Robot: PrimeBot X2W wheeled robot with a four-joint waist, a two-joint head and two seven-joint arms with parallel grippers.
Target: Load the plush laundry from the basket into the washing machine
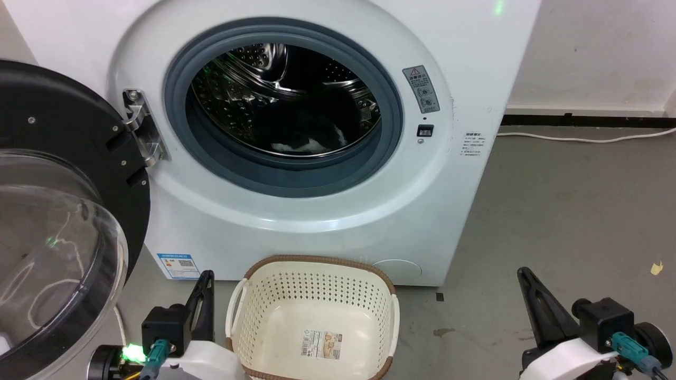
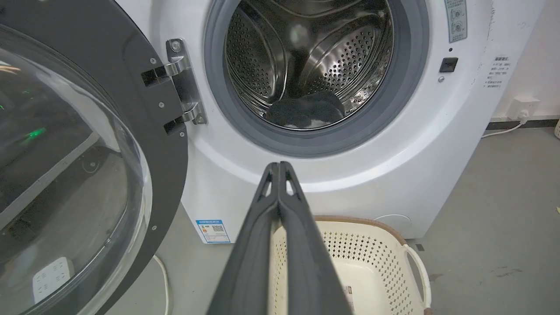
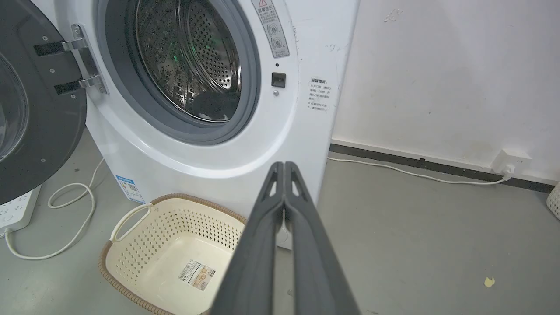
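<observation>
While I look from the head, the plush laundry [image 1: 303, 129] lies inside the washing machine [image 1: 317, 221]; the basket [image 1: 317, 287] stands before it. From the left wrist, my left pincer [image 2: 278, 166] is pressed together. From the right wrist, my right pincer [image 3: 284, 165] is pressed together too.

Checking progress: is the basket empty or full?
Empty: the basket has a bare base with a sticker; the plush laundry lies in the drum.

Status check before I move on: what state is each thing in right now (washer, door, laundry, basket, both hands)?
White front-loading washing machine: upright, steel drum loaded.
Black-rimmed round door with clear dome: swung open.
Fluffy black plush laundry with white patches: lying at the drum's bottom.
Cream perforated plastic basket: upright, empty.
Left hand: shut, holding nothing.
Right hand: shut, holding nothing.
</observation>
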